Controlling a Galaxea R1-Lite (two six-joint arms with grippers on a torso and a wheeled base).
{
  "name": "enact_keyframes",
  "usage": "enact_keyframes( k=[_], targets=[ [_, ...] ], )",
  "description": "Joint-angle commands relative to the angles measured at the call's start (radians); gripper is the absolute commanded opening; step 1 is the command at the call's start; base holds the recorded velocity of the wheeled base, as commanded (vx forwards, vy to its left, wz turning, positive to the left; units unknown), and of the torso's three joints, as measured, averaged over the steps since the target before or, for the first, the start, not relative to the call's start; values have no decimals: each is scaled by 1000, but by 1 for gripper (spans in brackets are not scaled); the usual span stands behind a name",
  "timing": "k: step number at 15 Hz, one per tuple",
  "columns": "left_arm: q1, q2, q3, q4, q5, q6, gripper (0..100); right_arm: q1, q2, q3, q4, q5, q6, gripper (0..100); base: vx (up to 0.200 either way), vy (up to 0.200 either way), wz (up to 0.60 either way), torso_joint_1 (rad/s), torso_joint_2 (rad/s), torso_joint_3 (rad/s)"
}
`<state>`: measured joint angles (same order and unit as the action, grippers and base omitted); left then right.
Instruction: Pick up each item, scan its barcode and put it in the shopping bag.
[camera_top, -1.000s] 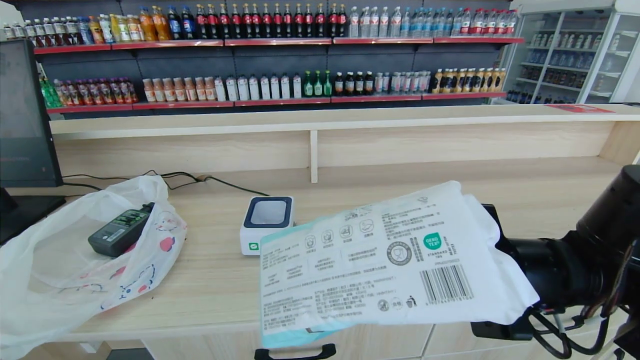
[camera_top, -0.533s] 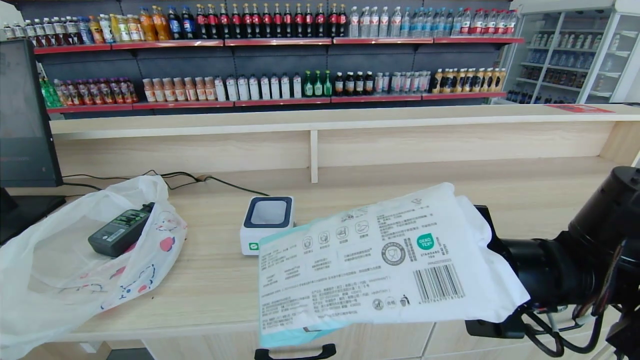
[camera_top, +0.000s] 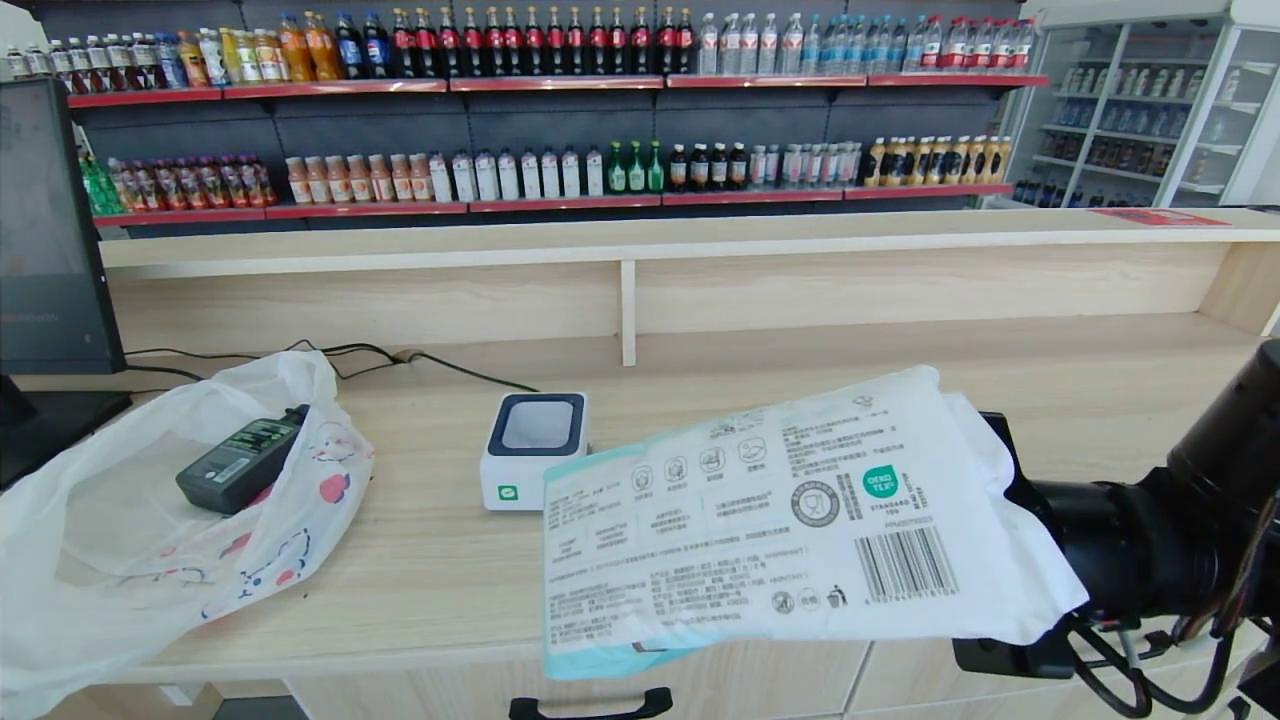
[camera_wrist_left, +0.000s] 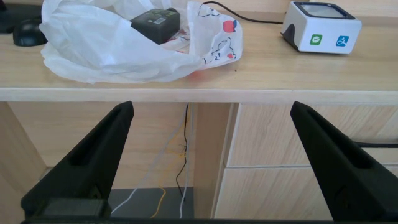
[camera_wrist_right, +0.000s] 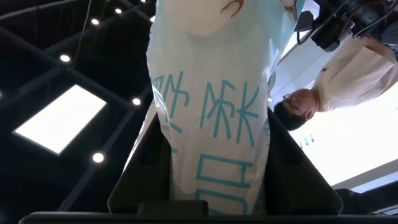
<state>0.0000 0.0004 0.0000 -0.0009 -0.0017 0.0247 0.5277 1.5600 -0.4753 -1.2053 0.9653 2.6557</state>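
A flat white package (camera_top: 800, 520) with teal trim hangs over the counter's front right, its barcode side facing up. My right gripper (camera_wrist_right: 211, 180) is shut on its right end, and in the right wrist view the package (camera_wrist_right: 208, 106) runs out between the two fingers. The white scanner (camera_top: 532, 447) stands mid-counter, just left of and behind the package. At the left lies the crumpled white shopping bag (camera_top: 120, 540) with a dark grey device (camera_top: 240, 462) on its plastic. My left gripper (camera_wrist_left: 208, 162) is open and holds nothing, low in front of the counter, facing the bag (camera_wrist_left: 112, 50) and the scanner (camera_wrist_left: 320, 26).
A dark monitor (camera_top: 50, 230) stands at the far left, with black cables (camera_top: 330, 355) running behind the bag. A raised wooden ledge (camera_top: 640, 250) walls off the back of the counter. Drawers with a black handle (camera_top: 590, 705) sit under the front edge.
The package in my right gripper drifted slightly left, then moved back a little to the right. The bag, device and scanner have stayed put.
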Motion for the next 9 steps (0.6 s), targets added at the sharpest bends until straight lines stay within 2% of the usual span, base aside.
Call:
enact_keyframes(
  k=[1, 4, 7, 9],
  targets=[
    [0, 0, 0, -1, 0, 0, 100, -54, -72, 21, 0, 1, -5, 0, 0, 0, 0, 0, 0, 0],
    [0, 0, 0, -1, 0, 0, 100, -101, -155, 52, 0, 0, -126, 0, 0, 0, 0, 0, 0, 0],
    [0, 0, 0, -1, 0, 0, 100, -107, -298, 175, 0, 0, -393, 0, 0, 0, 0, 0, 0, 0],
    [0, 0, 0, -1, 0, 0, 100, -140, -356, 205, 0, 1, -550, 0, 0, 0, 0, 0, 0, 0]
  ],
)
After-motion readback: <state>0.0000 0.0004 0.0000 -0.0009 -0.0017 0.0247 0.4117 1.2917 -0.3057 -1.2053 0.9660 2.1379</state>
